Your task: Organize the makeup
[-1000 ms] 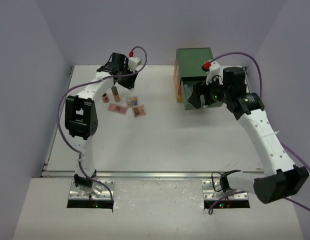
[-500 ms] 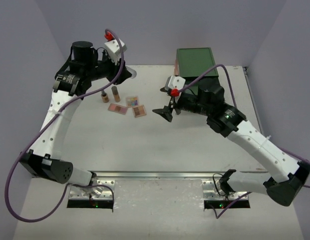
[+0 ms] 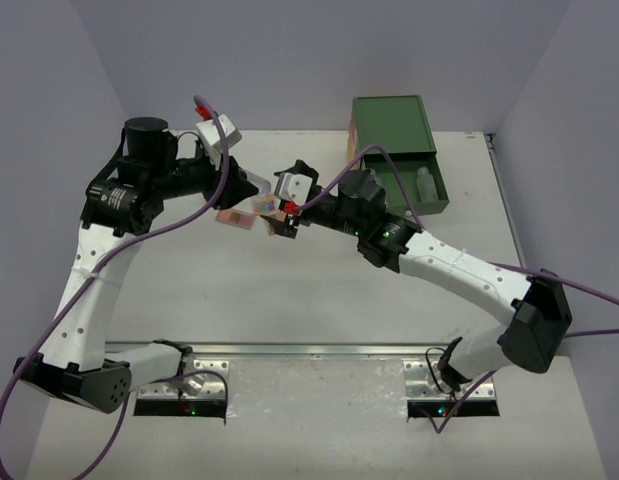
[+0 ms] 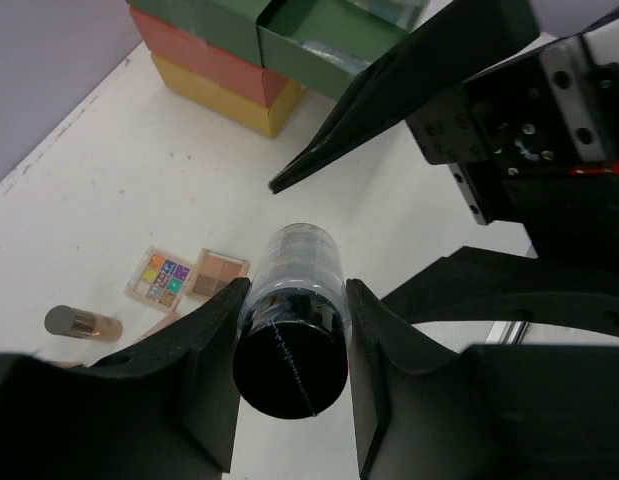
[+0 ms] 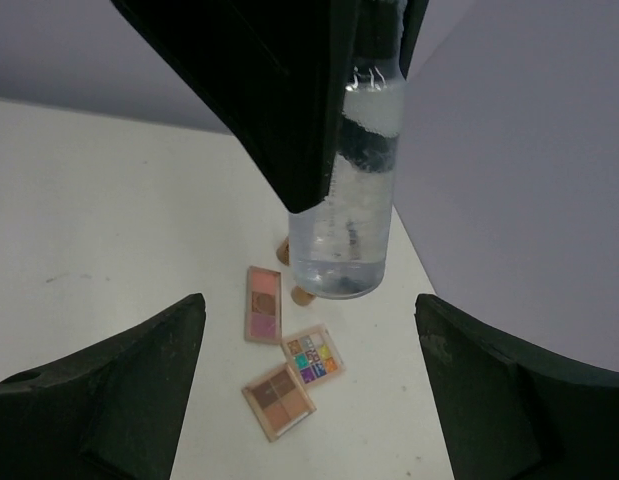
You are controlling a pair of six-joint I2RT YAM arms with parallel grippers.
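My left gripper (image 4: 296, 290) is shut on a clear bottle (image 4: 289, 330) with a dark cap and holds it in the air above the table. In the right wrist view the same bottle (image 5: 349, 200) hangs from the left fingers (image 5: 259, 90). My right gripper (image 5: 307, 310) is wide open and empty, facing the bottle from close by. Three flat palettes (image 5: 262, 303) (image 5: 312, 355) (image 5: 279, 400) lie on the table below. A small bronze-coloured tube (image 4: 82, 323) lies beside them. In the top view the two grippers (image 3: 257, 188) (image 3: 279, 217) meet above the palettes (image 3: 234, 217).
The green-orange-yellow drawer chest (image 3: 394, 150) stands at the back right with its green top drawer pulled open, and small clear bottles (image 3: 425, 185) lie in it. It also shows in the left wrist view (image 4: 229, 60). Purple cables run along both arms.
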